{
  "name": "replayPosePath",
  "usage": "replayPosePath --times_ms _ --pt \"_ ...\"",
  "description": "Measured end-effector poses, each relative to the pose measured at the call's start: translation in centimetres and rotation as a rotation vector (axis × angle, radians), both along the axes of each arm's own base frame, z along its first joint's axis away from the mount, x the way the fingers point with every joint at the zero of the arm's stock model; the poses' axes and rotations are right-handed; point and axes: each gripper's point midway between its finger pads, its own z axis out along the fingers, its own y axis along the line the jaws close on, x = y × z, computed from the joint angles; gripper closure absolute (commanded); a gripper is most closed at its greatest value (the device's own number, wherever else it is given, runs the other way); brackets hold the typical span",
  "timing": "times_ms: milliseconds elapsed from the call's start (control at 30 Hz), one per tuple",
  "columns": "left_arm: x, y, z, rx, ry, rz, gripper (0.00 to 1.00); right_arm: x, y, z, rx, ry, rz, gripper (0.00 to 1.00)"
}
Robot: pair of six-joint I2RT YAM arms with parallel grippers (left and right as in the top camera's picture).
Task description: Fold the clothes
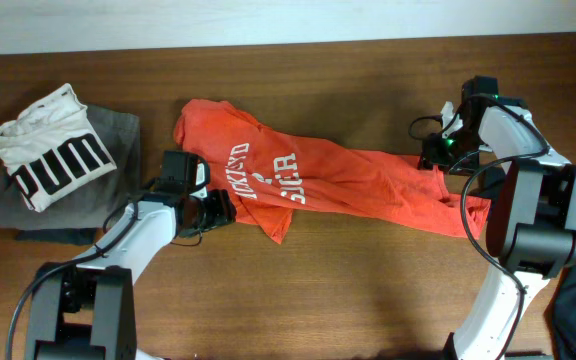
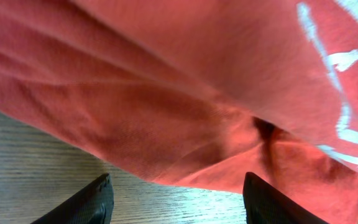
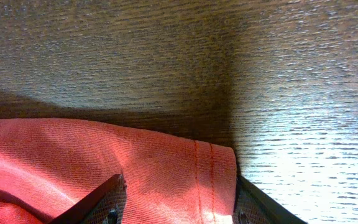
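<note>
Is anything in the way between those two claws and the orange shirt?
Nothing visible does. The left gripper hangs open right at the edge of the orange shirt; the right gripper straddles its hem corner.

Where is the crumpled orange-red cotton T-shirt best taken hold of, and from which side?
On the orange-red cotton T-shirt, grip the stitched hem corner at its right end, coming in low from the right: it lies flat at the edge, unlike the bunched middle.

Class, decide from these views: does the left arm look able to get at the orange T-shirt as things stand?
Probably yes. The left gripper is open right at the edge of the T-shirt, with only bare table between them.
</note>
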Motion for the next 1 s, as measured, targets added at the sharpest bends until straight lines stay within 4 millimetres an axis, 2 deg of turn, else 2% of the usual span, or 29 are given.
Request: replayPosePath --times_ms 200,233,367,467,567,600,667,733,767,900,1000 --pt "0.7 -0.1 -0.3 -0.017 -0.023 0.035 0.34 -0.1 0.0 0.0 0.001 0.003 0.000 0.42" --pt "1.0 -0.2 -0.3 -0.022 -0.034 0.038 0.39 -0.1 0.0 0.0 0.000 0.003 0.000 0.42" --pt "2.3 -0.4 -0.6 -0.036 -0.067 0.055 0.74 -0.1 0.0 0.0 0.001 0.003 0.000 0.42" --pt "2.3 -0.4 -1.1 -0.040 -0.055 0.063 1.00 -0.1 0.0 0.0 0.001 0.005 0.000 0.42" --pt "2.0 -0.5 -1.3 -0.043 -0.040 0.058 0.99 -0.2 0.0 0.0 0.001 0.008 0.000 0.43" --pt "1.8 -0.5 -1.3 -0.044 -0.028 0.057 0.99 -0.2 0.0 0.0 0.001 0.008 0.001 0.48" --pt "1.2 -0.5 -1.4 -0.047 0.001 0.056 1.00 -0.3 0.0 0.0 0.000 0.010 0.007 0.65" --pt "0.1 -0.4 -1.4 -0.043 0.056 0.055 1.00 -0.5 0.1 -0.1 0.003 0.021 0.003 0.89" --pt "-0.8 -0.3 -1.4 -0.038 0.091 0.056 1.00 -0.7 0.1 -0.1 0.004 0.027 0.001 0.96" --pt "-5.4 1.3 -0.8 -0.002 0.260 0.055 1.00 -1.5 0.3 0.2 0.012 0.066 -0.002 0.96" --pt "-6.8 2.9 1.0 0.010 0.281 0.078 1.00 -0.9 0.1 1.3 0.009 0.057 -0.006 0.96"
